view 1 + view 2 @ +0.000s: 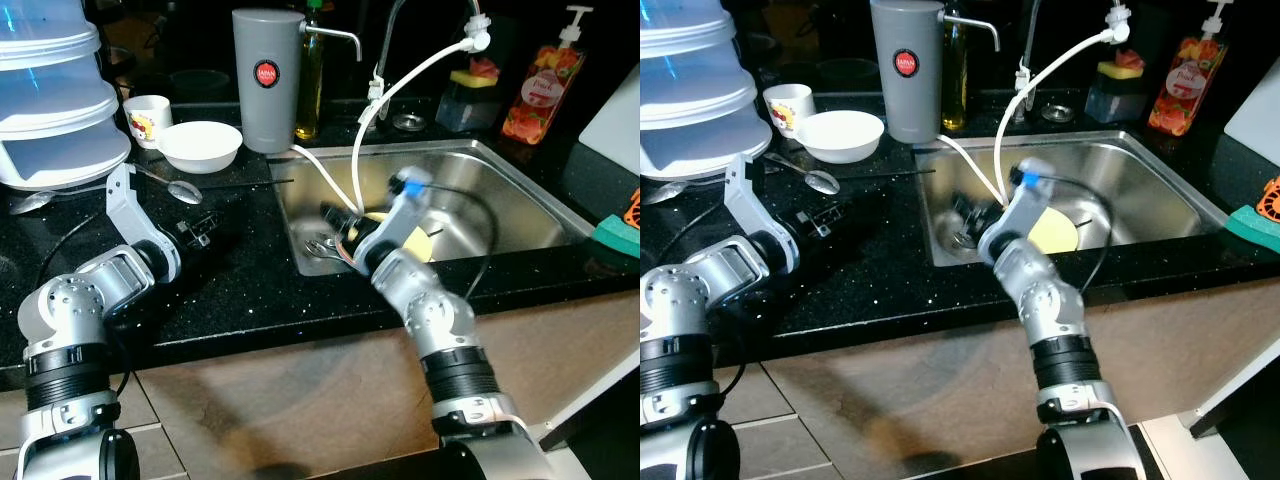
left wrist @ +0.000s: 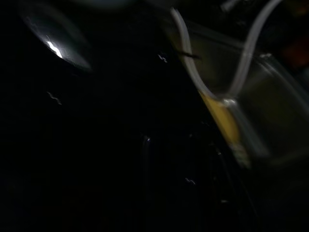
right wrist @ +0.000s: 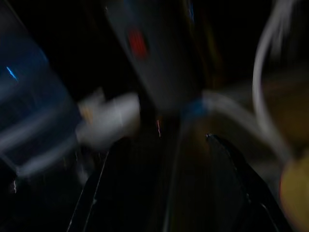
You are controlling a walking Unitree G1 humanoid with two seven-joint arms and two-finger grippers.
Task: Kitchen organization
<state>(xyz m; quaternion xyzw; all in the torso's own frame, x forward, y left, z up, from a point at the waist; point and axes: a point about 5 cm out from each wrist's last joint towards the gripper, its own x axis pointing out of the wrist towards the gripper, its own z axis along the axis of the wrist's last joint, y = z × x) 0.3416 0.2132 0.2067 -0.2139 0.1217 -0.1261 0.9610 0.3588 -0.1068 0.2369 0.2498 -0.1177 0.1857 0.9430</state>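
Note:
My right gripper (image 1: 337,222) moves, pointing level, above the left part of the steel sink (image 1: 510,180), beside a yellow plate (image 1: 417,241) lying on the sink floor. The blurred right wrist view shows its two black fingers (image 3: 94,193) spread apart with nothing between them. A metal utensil (image 1: 316,247) lies on the sink floor just under the gripper. My left gripper (image 1: 203,229) rests low over the black counter (image 1: 240,280), left of the sink and in front of a metal spoon (image 1: 182,190). The left wrist view is very dark.
A white bowl (image 1: 201,146), a mug (image 1: 148,118), a grey jug (image 1: 266,80) and an oil bottle (image 1: 309,90) stand behind the counter. Stacked plastic containers (image 1: 50,100) sit far left. White hoses (image 1: 400,85) hang into the sink. A soap bottle (image 1: 543,90) and a green sponge (image 1: 614,236) are on the right.

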